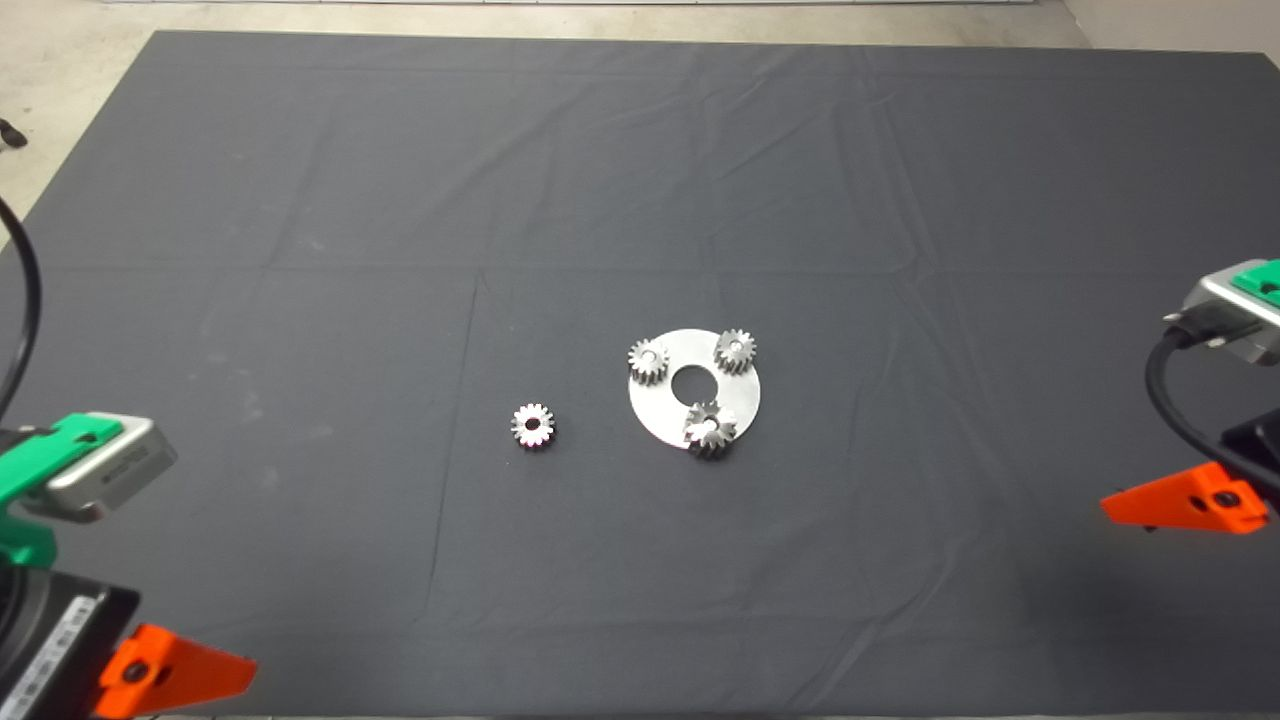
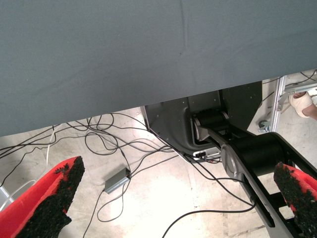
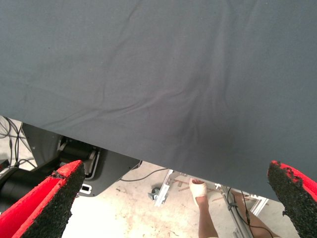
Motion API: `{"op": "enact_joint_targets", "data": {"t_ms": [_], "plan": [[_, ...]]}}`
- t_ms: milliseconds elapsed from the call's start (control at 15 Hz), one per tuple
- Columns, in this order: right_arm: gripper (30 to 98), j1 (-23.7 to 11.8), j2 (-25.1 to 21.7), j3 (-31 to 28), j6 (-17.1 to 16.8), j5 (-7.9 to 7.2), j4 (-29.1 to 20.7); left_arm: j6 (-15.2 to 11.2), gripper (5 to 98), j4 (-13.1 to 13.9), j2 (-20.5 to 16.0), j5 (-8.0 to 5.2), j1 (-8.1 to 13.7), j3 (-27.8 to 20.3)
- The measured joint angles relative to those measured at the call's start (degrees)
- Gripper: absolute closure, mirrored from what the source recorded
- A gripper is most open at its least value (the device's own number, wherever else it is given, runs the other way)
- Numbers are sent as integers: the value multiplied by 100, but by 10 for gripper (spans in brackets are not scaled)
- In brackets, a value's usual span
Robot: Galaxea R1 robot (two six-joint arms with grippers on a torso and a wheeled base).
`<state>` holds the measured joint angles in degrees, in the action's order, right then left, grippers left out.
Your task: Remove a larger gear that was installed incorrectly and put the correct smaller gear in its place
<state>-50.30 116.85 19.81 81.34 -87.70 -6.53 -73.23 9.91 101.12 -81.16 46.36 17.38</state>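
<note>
Left of the round plate, your smaller gear lies loose; the larger gear sits on the plate's near edge. Both wrist views miss them: left gripper and right gripper wait spread wide.

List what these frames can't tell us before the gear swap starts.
- Larger gear, head view: too small to see how it seats on the round plate.
- Smaller gear: in neither wrist view; both show mat and floor.
- Left gripper, right gripper, head view: cut by edges.
</note>
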Motion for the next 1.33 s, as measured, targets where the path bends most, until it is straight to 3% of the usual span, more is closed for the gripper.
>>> {"op": "enact_joint_targets", "data": {"t_ms": [1333], "plan": [[308,0,-191,0,0,-1,0,5,54,0,28,13,0,0]]}}
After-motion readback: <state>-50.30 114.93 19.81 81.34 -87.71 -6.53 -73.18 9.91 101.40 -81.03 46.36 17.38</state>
